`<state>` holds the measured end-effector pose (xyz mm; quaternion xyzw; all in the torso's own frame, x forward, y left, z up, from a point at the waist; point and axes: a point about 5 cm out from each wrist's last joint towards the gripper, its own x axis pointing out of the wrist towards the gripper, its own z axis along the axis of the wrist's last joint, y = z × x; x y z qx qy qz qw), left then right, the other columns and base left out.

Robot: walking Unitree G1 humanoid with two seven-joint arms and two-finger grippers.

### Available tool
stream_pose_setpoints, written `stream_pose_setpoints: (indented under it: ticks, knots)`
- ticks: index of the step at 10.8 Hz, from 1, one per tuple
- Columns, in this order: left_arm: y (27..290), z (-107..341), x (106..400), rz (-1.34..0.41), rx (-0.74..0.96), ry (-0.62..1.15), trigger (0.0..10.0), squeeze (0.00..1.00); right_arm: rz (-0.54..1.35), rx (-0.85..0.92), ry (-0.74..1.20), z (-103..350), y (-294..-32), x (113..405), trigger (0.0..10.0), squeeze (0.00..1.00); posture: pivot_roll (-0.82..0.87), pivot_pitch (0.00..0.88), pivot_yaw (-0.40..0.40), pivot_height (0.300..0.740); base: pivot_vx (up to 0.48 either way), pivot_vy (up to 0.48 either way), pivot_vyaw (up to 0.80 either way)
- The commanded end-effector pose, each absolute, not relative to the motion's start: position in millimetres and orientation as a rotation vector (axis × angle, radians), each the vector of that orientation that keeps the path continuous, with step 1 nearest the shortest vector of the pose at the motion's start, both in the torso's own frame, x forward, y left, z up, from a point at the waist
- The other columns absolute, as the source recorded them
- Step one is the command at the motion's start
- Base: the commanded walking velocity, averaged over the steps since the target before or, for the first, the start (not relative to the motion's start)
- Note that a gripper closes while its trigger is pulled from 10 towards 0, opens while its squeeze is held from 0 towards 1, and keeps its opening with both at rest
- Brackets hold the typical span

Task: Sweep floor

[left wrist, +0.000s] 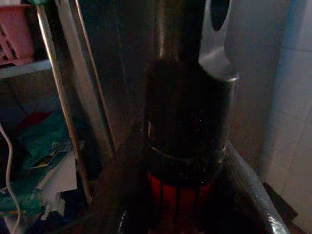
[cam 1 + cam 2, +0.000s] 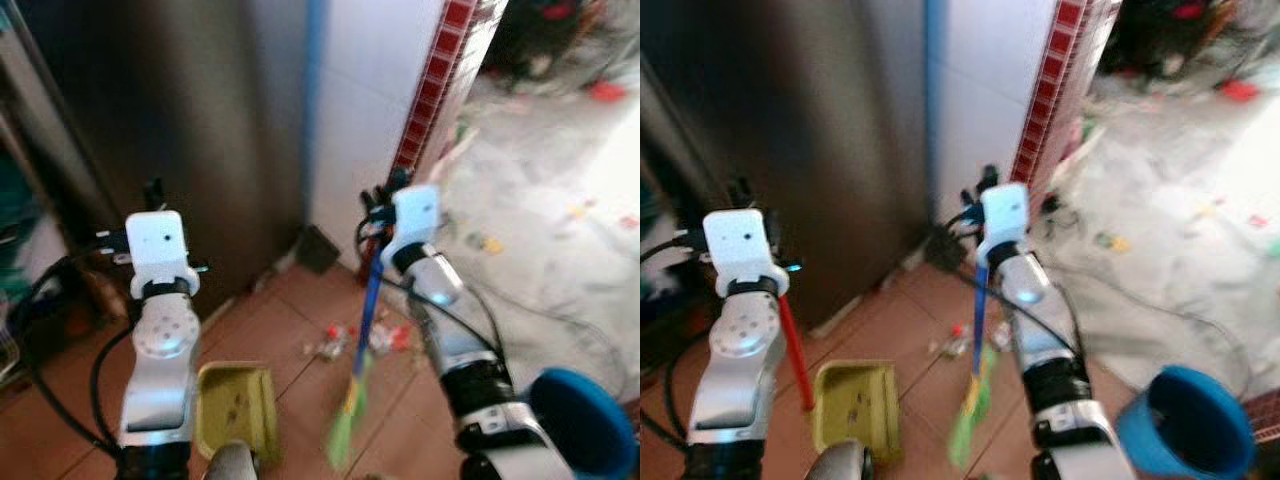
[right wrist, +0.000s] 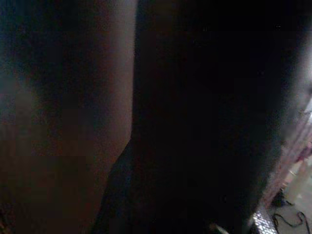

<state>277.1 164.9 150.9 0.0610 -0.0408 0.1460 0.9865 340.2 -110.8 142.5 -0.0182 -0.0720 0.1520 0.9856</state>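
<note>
A yellow-green dustpan (image 2: pixel 238 410) rests on the brown tile floor in front of me. Its red handle (image 2: pixel 792 345) rises to my left gripper (image 2: pixel 150 195), which is shut on it; the left wrist view shows the dark and red handle (image 1: pixel 183 146) close between the fingers. My right gripper (image 2: pixel 378 205) is shut on the blue handle of a broom (image 2: pixel 370 300). The broom's green bristles (image 2: pixel 345 415) hang near the floor, right of the dustpan. Small scraps of litter (image 2: pixel 345 340) lie on the tiles just beyond the bristles. The right wrist view is too dark to read.
A tall dark cabinet (image 2: pixel 170 120) stands ahead on the left, beside a white tiled wall (image 2: pixel 370 100) with a red tile strip (image 2: pixel 435 70). Pale marble floor (image 2: pixel 540 230) with cables and scraps opens to the right. A blue round tub (image 2: pixel 1190 425) sits by my right arm.
</note>
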Motion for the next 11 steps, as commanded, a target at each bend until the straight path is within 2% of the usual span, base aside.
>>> stream_pose_setpoints:
  ticks: [1,2,5,11]
  knots:
    - [166,160,277,0.293,0.11,-0.137,10.0,0.0,0.318,-0.023,-0.228,162,-109,340,10.0,0.0,0.02,0.014,-0.081,0.74,0.0,0.0,0.0]
    - [167,161,276,0.293,0.114,-0.146,10.0,0.0,0.324,-0.026,-0.239,165,-108,338,10.0,0.0,0.02,0.017,-0.083,0.74,0.0,0.0,0.0]
    - [165,163,277,0.283,0.099,-0.159,10.0,0.0,0.355,-0.044,-0.268,168,-105,333,10.0,0.0,0.02,0.015,-0.078,0.74,0.285,0.0,0.0]
    - [162,165,277,0.267,0.1,-0.171,10.0,0.0,0.395,-0.072,-0.319,180,-100,332,10.0,0.0,0.02,0.01,-0.076,0.74,0.346,0.0,0.0]
